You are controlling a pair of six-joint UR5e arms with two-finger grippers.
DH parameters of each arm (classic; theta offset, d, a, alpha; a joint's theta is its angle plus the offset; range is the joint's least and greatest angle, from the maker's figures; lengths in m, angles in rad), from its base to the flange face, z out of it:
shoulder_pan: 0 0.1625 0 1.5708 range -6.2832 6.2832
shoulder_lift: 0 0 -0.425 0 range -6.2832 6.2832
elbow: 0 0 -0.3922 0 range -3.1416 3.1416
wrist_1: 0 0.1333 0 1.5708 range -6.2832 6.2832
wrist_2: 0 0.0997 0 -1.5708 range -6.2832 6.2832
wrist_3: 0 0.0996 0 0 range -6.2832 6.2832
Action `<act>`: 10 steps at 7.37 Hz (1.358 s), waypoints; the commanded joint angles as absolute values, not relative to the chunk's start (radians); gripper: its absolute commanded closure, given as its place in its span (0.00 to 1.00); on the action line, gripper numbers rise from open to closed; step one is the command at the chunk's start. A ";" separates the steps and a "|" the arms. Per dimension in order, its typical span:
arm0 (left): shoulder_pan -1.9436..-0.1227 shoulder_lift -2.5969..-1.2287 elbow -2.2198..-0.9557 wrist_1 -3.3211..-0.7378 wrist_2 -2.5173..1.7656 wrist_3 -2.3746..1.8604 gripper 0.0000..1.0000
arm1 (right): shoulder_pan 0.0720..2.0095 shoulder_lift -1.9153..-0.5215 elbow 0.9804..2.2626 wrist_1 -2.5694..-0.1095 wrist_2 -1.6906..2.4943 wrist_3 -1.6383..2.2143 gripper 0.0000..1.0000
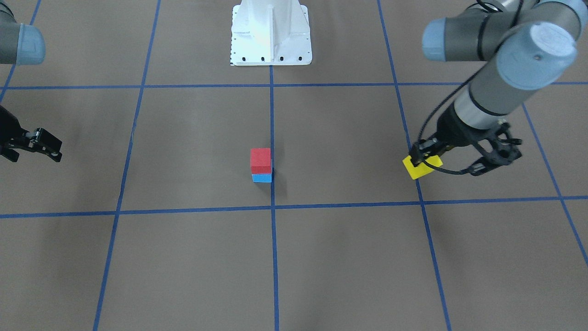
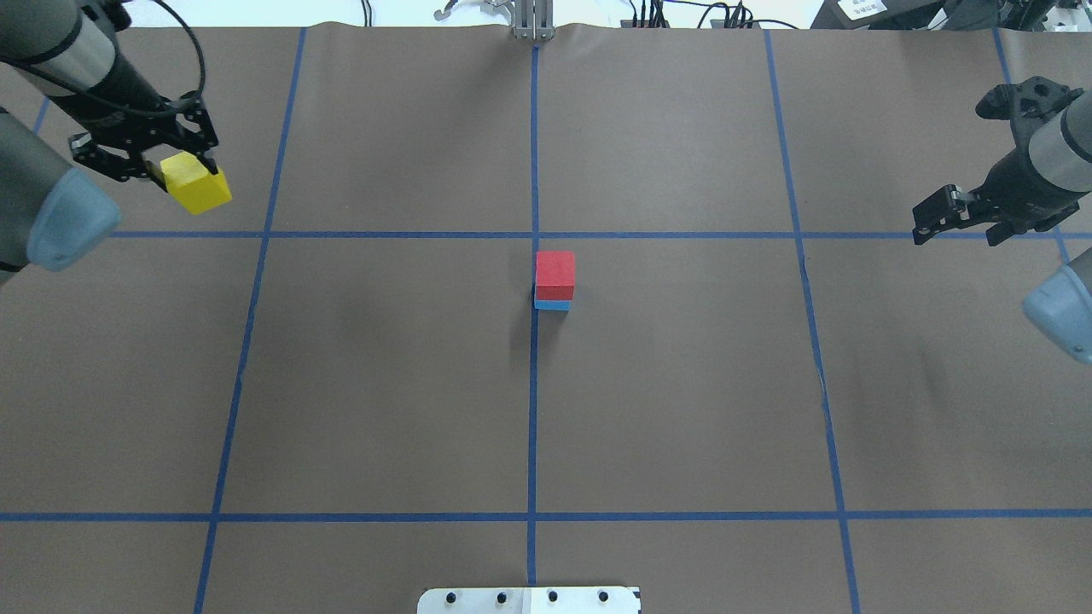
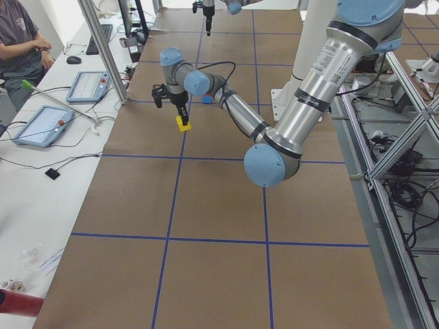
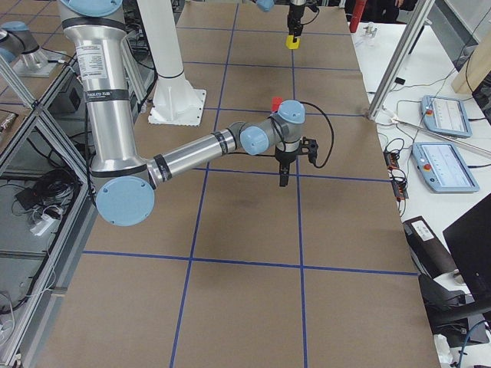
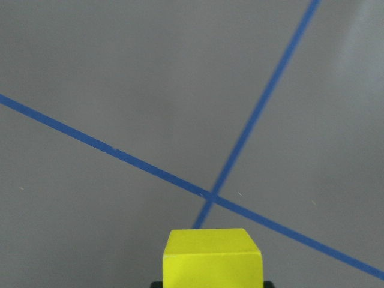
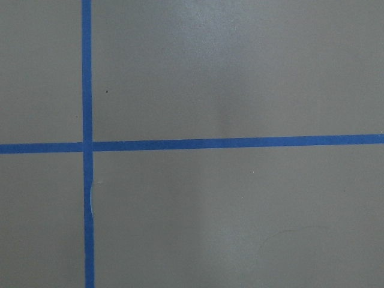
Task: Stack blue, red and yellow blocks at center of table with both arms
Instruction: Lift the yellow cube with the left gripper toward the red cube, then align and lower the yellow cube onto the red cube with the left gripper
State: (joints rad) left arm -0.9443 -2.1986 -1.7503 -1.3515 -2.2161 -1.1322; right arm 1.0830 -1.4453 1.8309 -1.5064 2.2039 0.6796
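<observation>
A red block point(image 1: 260, 158) sits on a blue block point(image 1: 262, 178) at the table's centre, also in the overhead view point(image 2: 554, 273). My left gripper point(image 2: 182, 173) is shut on a yellow block point(image 2: 197, 185) and holds it above the table at the far left. The yellow block also shows in the front-facing view point(image 1: 421, 167) and at the bottom of the left wrist view point(image 5: 213, 258). My right gripper point(image 2: 955, 228) is open and empty, above the table at the right side, far from the stack.
Blue tape lines point(image 2: 533, 384) divide the brown table into squares. The robot's white base point(image 1: 270, 32) stands at the table's edge. Tablets and cables lie on side benches point(image 3: 48, 123) beyond the table, where a person sits.
</observation>
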 commanded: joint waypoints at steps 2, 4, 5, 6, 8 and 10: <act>-0.744 -2.592 -1.542 -1.270 -2.072 -1.088 1.00 | 1.083 -1.445 1.833 -1.505 2.203 0.680 0.00; -0.678 -2.701 -1.390 -1.279 -2.033 -1.032 1.00 | 1.083 -1.445 1.832 -1.505 2.203 0.680 0.00; -0.648 -2.704 -1.362 -1.298 -1.985 -1.032 1.00 | 1.083 -1.445 1.830 -1.505 2.203 0.681 0.00; -0.644 -2.704 -1.320 -1.345 -1.985 -1.034 1.00 | 1.083 -1.445 1.829 -1.505 2.203 0.680 0.00; -0.635 -2.706 -1.302 -1.376 -1.983 -1.045 1.00 | 1.083 -1.445 1.830 -1.505 2.203 0.681 0.00; -0.618 -2.712 -1.286 -1.376 -1.983 -1.051 1.00 | 1.083 -1.445 1.832 -1.505 2.203 0.681 0.00</act>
State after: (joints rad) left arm -0.6282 -2.7086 -1.2945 -1.3742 -1.9838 -1.0467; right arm 1.0830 -1.4450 1.8303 -1.5050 2.2028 0.6810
